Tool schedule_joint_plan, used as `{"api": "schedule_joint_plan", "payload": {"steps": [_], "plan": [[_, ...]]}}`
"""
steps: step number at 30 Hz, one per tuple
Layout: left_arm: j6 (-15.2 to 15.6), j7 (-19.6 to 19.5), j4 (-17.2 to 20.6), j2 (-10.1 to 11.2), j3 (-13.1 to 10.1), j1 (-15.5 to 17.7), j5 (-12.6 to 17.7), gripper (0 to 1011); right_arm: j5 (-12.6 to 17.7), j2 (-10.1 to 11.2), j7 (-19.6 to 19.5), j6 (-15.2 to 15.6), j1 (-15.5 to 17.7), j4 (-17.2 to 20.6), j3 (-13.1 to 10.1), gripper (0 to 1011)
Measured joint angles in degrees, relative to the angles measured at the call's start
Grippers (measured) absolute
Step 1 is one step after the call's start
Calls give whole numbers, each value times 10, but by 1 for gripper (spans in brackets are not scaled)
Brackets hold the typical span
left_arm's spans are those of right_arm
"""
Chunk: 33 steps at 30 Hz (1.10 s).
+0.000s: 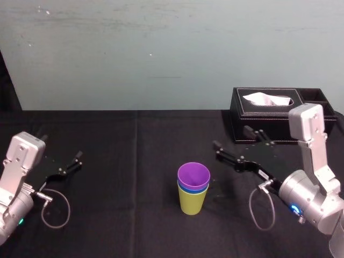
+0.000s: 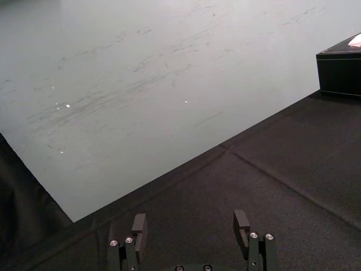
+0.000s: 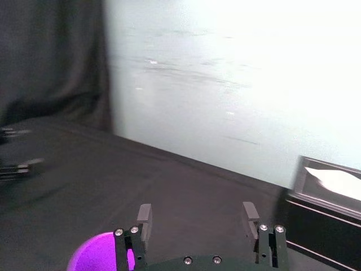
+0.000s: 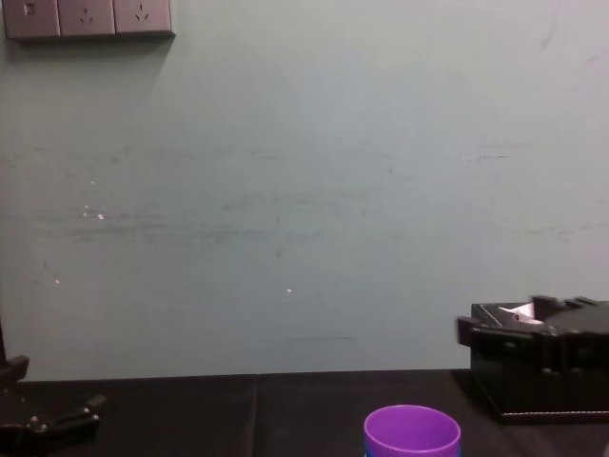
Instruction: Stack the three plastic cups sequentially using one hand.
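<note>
The three plastic cups stand nested upright at the table's middle: the purple cup [image 1: 193,175] sits inside the blue cup [image 1: 188,189], which sits inside the yellow-green cup [image 1: 191,202]. The purple rim also shows in the chest view [image 4: 412,430] and the right wrist view [image 3: 96,255]. My right gripper [image 1: 232,138] hovers open to the right of the stack, apart from it, with nothing between its fingers [image 3: 144,217]. My left gripper [image 1: 62,147] hovers open and empty at the far left [image 2: 190,223].
A black tissue box [image 1: 279,110] with white tissue stands at the back right, just behind the right gripper. Black cloth [image 1: 134,161] covers the table, and a pale wall [image 1: 161,54] rises behind it. Loose cables loop below each wrist.
</note>
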<state>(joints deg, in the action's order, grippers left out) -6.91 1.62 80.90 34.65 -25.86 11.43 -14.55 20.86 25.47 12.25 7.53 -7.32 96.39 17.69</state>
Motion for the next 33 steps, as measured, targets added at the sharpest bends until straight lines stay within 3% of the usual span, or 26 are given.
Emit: {"api": "schedule_joint_plan", "payload": {"steps": [6, 11, 18, 33], "plan": [[0, 0, 0, 0, 0, 0, 0, 1000, -33, -30, -68, 7, 20, -24, -19, 1002], [0, 0, 0, 0, 0, 0, 0, 1000, -53, -43, -96, 22, 25, -42, -24, 1002], [0, 0, 0, 0, 0, 0, 0, 1000, -73, -53, -101, 32, 26, -59, -24, 1002], [0, 0, 0, 0, 0, 0, 0, 1000, -74, -53, -98, 32, 26, -61, -24, 1002]]}}
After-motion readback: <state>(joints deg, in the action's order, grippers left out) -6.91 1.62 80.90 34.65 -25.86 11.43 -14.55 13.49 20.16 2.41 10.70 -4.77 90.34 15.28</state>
